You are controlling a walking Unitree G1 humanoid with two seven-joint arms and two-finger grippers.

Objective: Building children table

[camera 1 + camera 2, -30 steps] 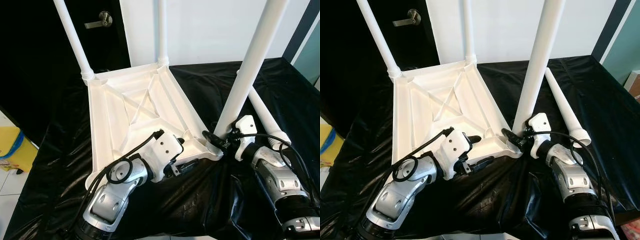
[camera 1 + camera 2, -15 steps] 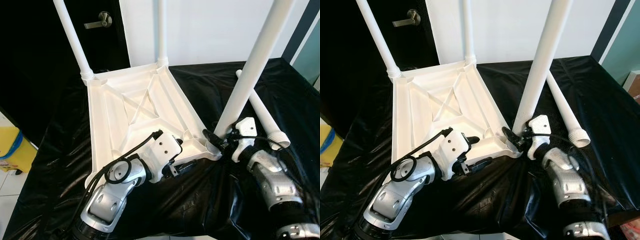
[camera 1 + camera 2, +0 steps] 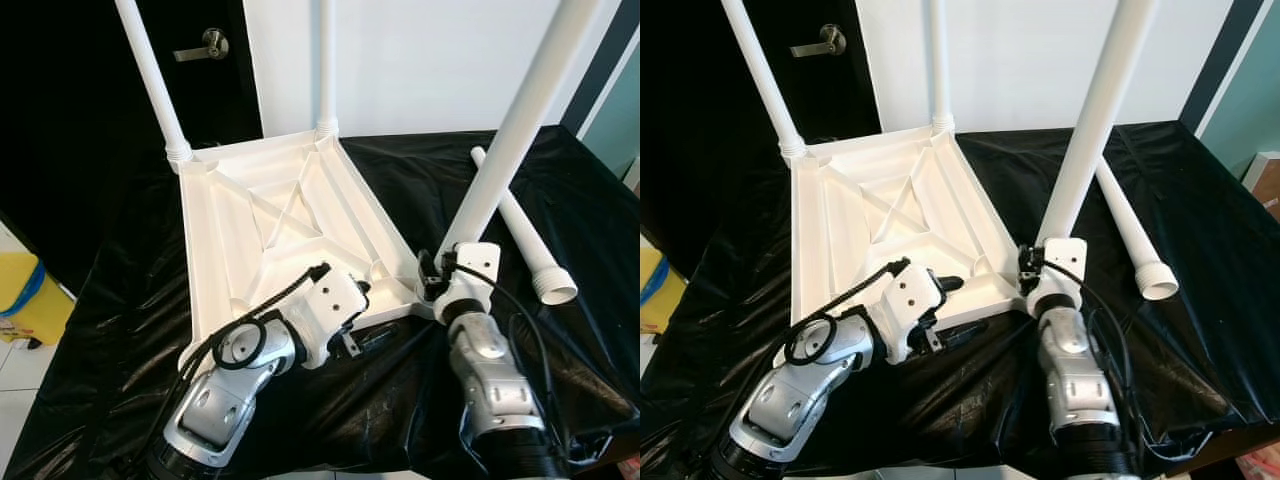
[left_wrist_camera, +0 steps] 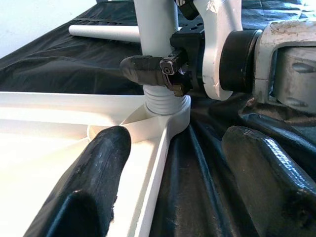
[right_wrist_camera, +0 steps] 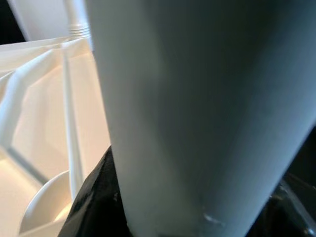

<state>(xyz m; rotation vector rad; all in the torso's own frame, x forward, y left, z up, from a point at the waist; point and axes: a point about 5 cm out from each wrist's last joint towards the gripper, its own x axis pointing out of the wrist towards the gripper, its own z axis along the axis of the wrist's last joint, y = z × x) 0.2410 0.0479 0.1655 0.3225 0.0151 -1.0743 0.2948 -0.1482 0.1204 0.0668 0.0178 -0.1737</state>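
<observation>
White wall (image 3: 420, 60), dark door (image 3: 90, 80), lever handle (image 3: 203, 45), black sheet (image 3: 120, 330).

The three upright table legs (image 3: 515, 130) run off the top edge, their upper ends cut off.

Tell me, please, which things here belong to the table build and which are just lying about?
Part of the job:
- upturned white tabletop
- leg held at its base by the right end effector
- loose leg on the black sheet
- left end effector, straddling the tabletop's edge

Just about:
- yellow bin
- door handle
</observation>
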